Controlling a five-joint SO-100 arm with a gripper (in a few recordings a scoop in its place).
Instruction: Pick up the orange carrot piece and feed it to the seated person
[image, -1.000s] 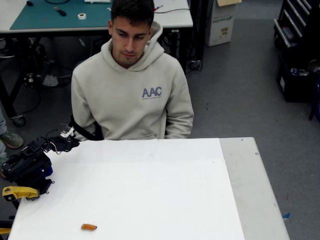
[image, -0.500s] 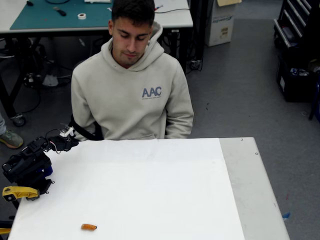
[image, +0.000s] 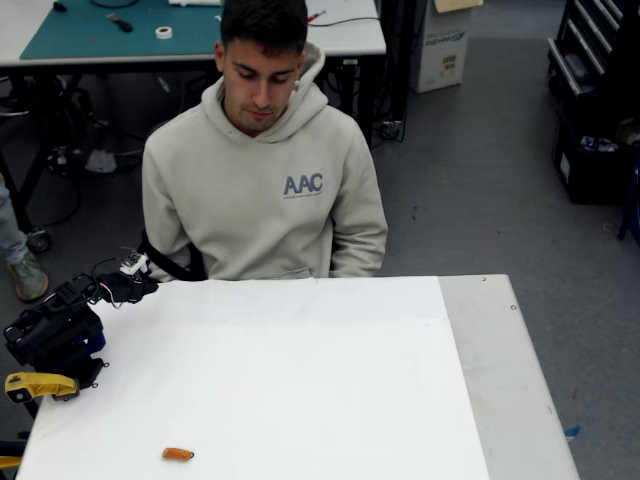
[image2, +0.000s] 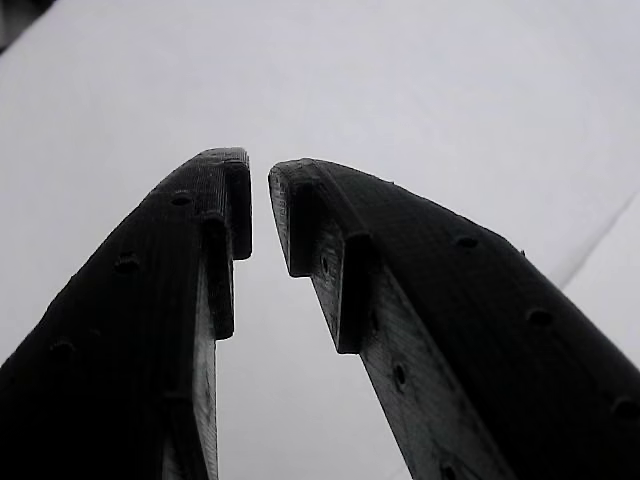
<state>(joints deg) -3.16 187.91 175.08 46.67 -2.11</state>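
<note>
Fixed view, largest item first: a white table (image: 300, 370) is shown filling the lower half of the picture, with a grey strip along its right side. Behind its far edge the seated person (image: 262, 190) is placed, in a light beige hoodie with blue "AAC" lettering on the chest, head bowed toward the tabletop. A second table with a green mat (image: 120, 28) is seen behind the person, carrying a roll of tape and small tools. A cardboard box (image: 445, 45) is stood on the grey floor at upper right. At the left edge a leg and shoe of another person (image: 18, 262) are partly shown.

The black robot arm (image: 55, 325) is folded at the table's left edge, with a yellow clamp handle (image: 35, 385) just below it. The gripper (image2: 260, 205) is recorded in the wrist view as two dark fingers, the tips nearly together with a narrow gap between them and nothing held; bare white tabletop lies beyond.

The orange carrot piece (image: 178, 454) is found lying flat on the table near its front-left edge, well apart from the arm and from the seated person.
</note>
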